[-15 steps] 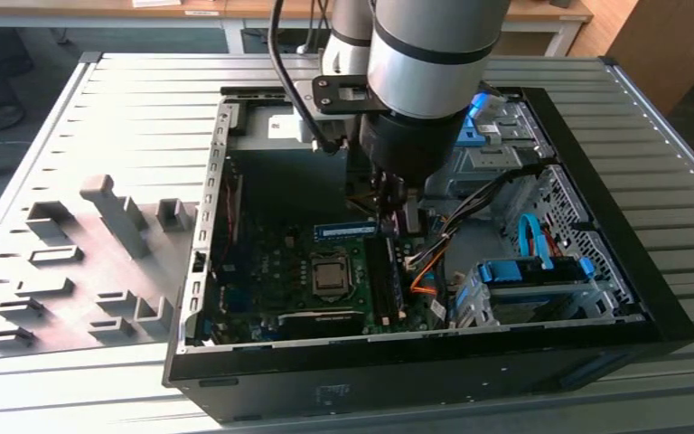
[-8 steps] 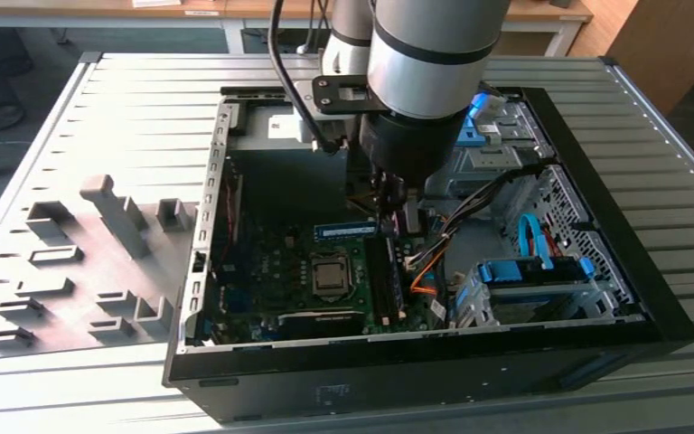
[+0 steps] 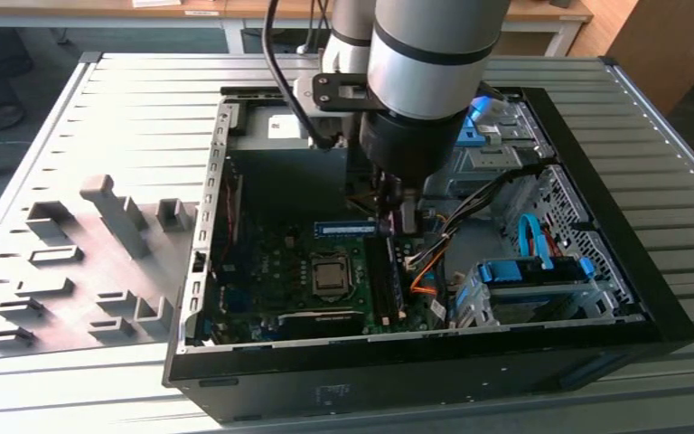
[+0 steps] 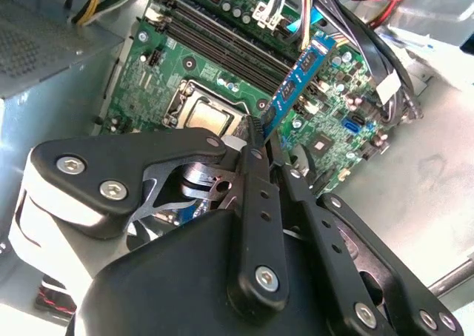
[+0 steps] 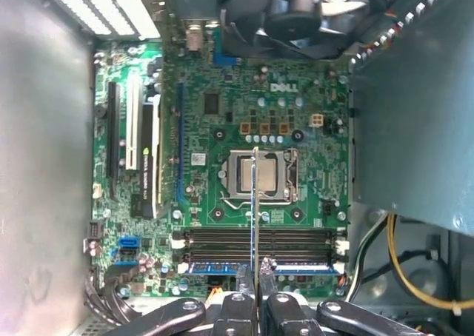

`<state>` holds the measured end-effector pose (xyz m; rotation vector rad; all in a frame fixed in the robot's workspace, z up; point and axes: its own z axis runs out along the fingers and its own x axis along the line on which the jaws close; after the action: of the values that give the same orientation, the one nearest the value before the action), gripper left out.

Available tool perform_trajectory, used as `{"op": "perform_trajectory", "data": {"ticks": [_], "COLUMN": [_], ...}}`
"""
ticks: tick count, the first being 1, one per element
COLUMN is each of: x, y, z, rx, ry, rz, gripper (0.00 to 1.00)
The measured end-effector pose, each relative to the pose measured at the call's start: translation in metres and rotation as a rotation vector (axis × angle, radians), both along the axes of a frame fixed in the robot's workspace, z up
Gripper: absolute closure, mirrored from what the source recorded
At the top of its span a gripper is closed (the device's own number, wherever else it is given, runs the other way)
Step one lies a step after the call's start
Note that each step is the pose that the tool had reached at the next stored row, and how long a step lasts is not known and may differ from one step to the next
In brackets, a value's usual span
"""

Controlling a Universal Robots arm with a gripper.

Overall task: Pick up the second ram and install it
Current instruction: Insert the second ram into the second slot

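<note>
The ram (image 3: 347, 228) is off the fixture and inside the open case (image 3: 202, 271), held over the board (image 3: 263, 262).

Starting from the exterior view's left, grey blocks (image 3: 106, 217) stand on the ribbed table (image 3: 142, 90). Next comes the case wall, then the green board with the CPU socket (image 3: 329, 271). Just above the socket the ram lies level, and its end toward the exterior view's right is caught in the gripper (image 3: 398, 215). Below the gripper run the black slots (image 3: 381, 280), and a drive cage (image 3: 528, 280) with blue parts sits further right.

The gripper is clenched on the ram. In the first wrist view the ram (image 5: 255, 203) shows edge-on as a thin line crossing the socket (image 5: 259, 177), with the gripper (image 5: 255, 280) squeezing its flat faces. It lies crosswise to the slots (image 5: 259, 240), not along them. The slot nearest the gripper seems to have another stick (image 5: 259, 268) already seated in it. In the second wrist view the fingers (image 4: 259, 203) pinch the near end and the ram (image 4: 296, 84) juts out over the board. It looks clear of the board, though I cannot judge the height.

I would take it for a light, stiff and thin piece. It should be easy to carry but unforgiving if twisted or pressed in crooked. Holding it at a short end, as it is held here, seems sound, since that keeps the pads off the contact edge.
</note>
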<state>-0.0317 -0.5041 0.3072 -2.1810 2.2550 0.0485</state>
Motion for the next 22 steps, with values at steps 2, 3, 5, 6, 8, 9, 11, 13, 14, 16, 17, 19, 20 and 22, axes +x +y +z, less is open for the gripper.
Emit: {"op": "perform_trajectory", "data": {"ticks": [2, 3, 5, 6, 8, 9, 11, 13, 14, 16, 17, 19, 20, 22], "x": [0.0000, 0.0000, 0.0000, 0.0000, 0.0000, 0.0000, 0.0000, 0.0000, 0.0000, 0.0000, 0.0000, 0.0000, 0.0000, 0.0000], "y": [0.0000, 0.0000, 0.0000, 0.0000, 0.0000, 0.0000, 0.0000, 0.0000, 0.0000, 0.0000, 0.0000, 0.0000, 0.0000, 0.0000], "z": [-0.0003, -0.0004, -0.0007, -0.0008, -0.0010, -0.0011, -0.0013, -0.0014, -0.0015, -0.0016, -0.0017, -0.0018, -0.0019, -0.0020], "rx": [-0.0001, -0.0001, -0.0001, 0.0000, -0.0001, -0.0001, 0.0000, -0.0001, -0.0002, -0.0005, -0.0006, -0.0008, -0.0008, -0.0012], "ry": [0.0000, 0.0000, 0.0000, 0.0000, 0.0000, 0.0000, 0.0000, 0.0000, 0.0000, 0.0000, 0.0000, 0.0000, -0.0001, -0.0001], "rz": [-0.036, -0.055, -0.091, -0.109, -0.144, -0.160, -0.193, -0.220, -0.230, -0.250, -0.260, -0.279, -0.287, -0.304], "gripper": [0.86, 0.86, 0.86, 0.86, 0.86, 0.86, 0.86, 0.86, 0.86, 0.86, 0.86, 0.86, 0.86, 0.86]}}
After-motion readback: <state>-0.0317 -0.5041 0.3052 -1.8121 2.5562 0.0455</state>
